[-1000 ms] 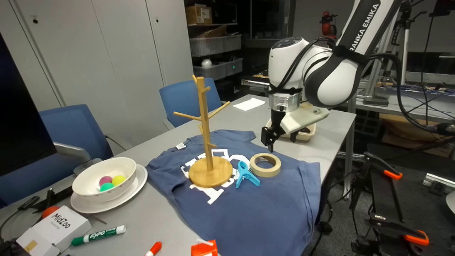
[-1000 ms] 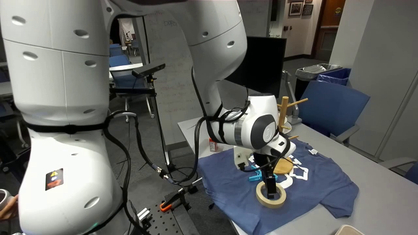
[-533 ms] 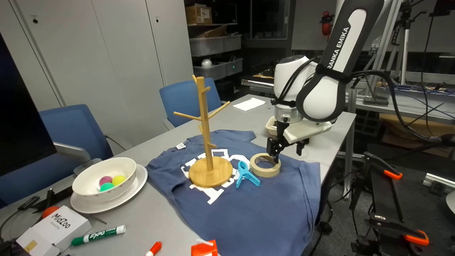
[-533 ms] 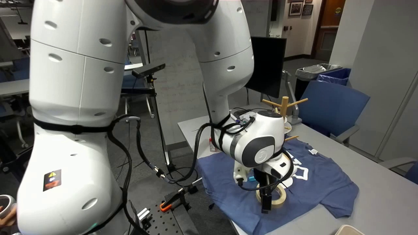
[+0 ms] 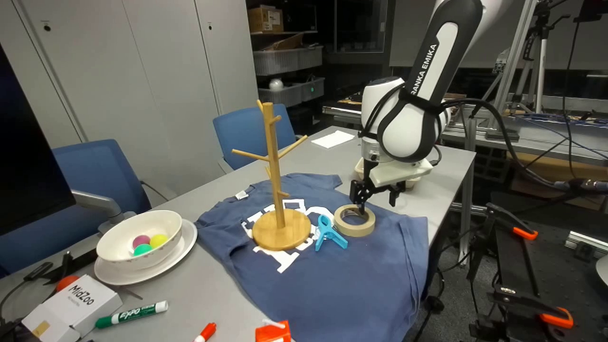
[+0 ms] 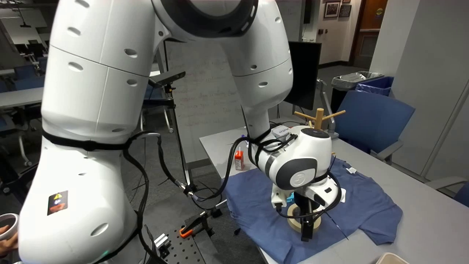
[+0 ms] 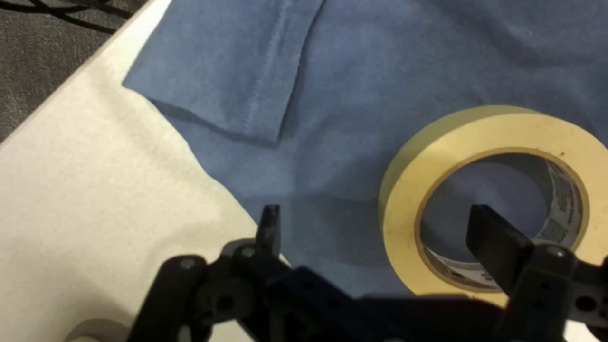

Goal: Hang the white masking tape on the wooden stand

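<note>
Claw (image 7: 375, 216) spread wide, one finger at hole of masking tape (image 7: 503, 133), other outside; wooden stand (image 5: 275, 171) upright nearby.

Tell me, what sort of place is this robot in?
Probably a robotics lab or office: there's a big robot arm, a whiteboard behind it, and blue chairs.

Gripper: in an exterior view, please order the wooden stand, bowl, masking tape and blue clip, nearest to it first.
1. Masking tape, partly overlapped by the gripper in an exterior view.
2. Blue clip, picture-left of the tape.
3. Wooden stand, picture-left of the clip.
4. Bowl, picture-left of the stand.
</note>
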`<state>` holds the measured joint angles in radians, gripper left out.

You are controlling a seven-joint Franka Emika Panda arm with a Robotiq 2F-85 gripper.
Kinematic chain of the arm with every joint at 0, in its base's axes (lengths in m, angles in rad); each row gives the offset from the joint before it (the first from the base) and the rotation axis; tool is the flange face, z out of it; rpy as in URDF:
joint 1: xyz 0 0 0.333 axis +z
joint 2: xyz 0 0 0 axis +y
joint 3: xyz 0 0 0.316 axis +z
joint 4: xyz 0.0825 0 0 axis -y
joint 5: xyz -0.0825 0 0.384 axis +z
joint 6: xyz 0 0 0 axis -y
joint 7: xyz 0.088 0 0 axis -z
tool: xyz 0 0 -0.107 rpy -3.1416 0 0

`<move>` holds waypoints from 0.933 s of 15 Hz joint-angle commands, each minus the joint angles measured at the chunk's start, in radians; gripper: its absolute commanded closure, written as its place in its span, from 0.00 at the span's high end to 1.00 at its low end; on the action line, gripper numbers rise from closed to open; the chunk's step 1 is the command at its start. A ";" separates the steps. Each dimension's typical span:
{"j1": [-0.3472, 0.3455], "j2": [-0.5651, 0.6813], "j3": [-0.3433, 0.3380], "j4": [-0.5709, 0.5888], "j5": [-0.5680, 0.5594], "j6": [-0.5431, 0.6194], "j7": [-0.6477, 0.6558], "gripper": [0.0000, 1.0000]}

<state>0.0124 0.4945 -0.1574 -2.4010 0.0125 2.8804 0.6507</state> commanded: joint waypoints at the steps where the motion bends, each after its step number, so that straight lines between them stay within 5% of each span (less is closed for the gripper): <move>1: 0.018 0.042 -0.022 0.045 0.043 0.018 -0.046 1.00; 5: 0.018 0.065 -0.028 0.052 0.050 0.016 -0.047 0.90; 10: 0.021 0.085 -0.025 0.065 0.061 0.013 -0.048 0.89; 12: 0.024 0.093 -0.028 0.070 0.063 0.014 -0.048 0.64; 14: 0.026 0.096 -0.030 0.071 0.062 0.015 -0.049 0.52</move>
<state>0.0175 0.5682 -0.1726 -2.3486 0.0315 2.8804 0.6412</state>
